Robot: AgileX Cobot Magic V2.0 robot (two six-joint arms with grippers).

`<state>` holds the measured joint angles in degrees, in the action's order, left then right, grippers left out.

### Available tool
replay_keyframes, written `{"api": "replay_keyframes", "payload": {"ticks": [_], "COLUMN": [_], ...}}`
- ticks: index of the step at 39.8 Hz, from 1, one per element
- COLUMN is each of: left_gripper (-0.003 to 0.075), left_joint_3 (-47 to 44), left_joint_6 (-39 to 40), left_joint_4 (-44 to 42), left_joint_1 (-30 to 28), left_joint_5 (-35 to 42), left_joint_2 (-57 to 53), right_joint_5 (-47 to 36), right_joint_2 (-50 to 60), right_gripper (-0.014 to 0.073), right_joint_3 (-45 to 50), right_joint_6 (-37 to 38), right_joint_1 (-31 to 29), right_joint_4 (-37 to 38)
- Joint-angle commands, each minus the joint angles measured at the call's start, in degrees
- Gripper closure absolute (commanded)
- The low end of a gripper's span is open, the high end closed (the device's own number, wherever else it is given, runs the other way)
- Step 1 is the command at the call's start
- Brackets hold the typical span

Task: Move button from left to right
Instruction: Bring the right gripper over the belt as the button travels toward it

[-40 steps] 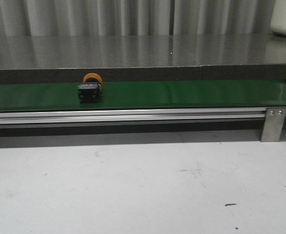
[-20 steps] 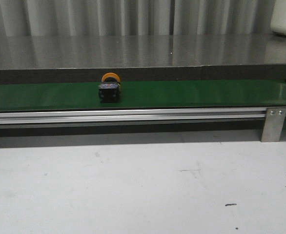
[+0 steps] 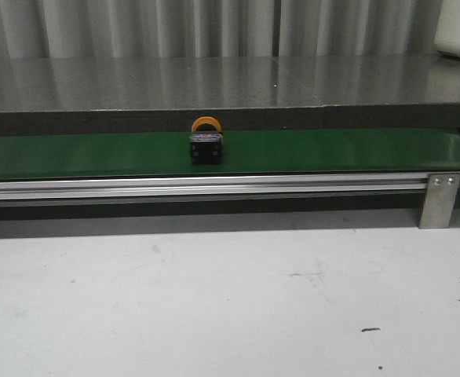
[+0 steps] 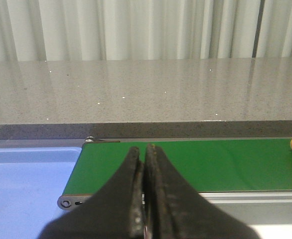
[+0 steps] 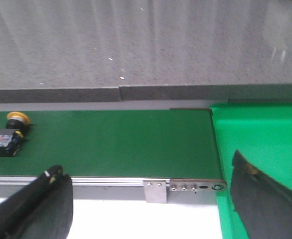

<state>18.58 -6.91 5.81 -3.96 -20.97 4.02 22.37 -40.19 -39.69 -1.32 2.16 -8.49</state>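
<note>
Midway, roughly: the button lay on its side on the green belt, orange cap toward the far counter, somewhat left of centre in the front view. From the right wrist camera it sat near nine o'clock, well apart from the belt's end at about three. Right gripper stood wide, fingers spread either side of the belt's end rail, probably staged to catch the button as it arrived. Left gripper was pressed closed on nothing, hanging over the belt's other end beside a blue tray; judged idle. Neither touched the button.
</note>
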Motion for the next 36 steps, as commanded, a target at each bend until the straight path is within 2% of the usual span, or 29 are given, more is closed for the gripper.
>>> {"api": "replay_keyframes", "payload": {"ticks": [1, 8, 15, 23, 36], "left_gripper": [0.0741, 0.0741, 0.0741, 0.0741, 0.0741], "left_joint_3": [1.4, 1.4, 1.4, 1.4, 1.4], "left_joint_6": [-0.1, -0.1, -0.1, -0.1, -0.1], "left_joint_4": [0.6, 0.6, 0.6, 0.6, 0.6], "left_joint_1": [0.2, 0.2, 0.2, 0.2, 0.2], "left_joint_5": [4.8, 4.8, 4.8, 4.8, 4.8], "left_joint_2": [0.6, 0.6, 0.6, 0.6, 0.6], "right_joint_5": [0.7, 8.0, 10.5, 14.3, 16.4], "right_joint_2": [-7.2, -19.0, -28.2, -36.4, -47.3], "right_gripper": [-0.0060, -0.0060, -0.0060, -0.0060, -0.0060], "right_joint_3": [-7.6, -17.9, -25.6, -31.7, -38.9], "right_joint_6": [1.3, 1.3, 1.3, 1.3, 1.3], "right_joint_1": [-1.9, -2.3, -2.1, 1.6, 2.4], "right_joint_4": [-0.2, -0.2, -0.6, -1.6, -3.4]}}
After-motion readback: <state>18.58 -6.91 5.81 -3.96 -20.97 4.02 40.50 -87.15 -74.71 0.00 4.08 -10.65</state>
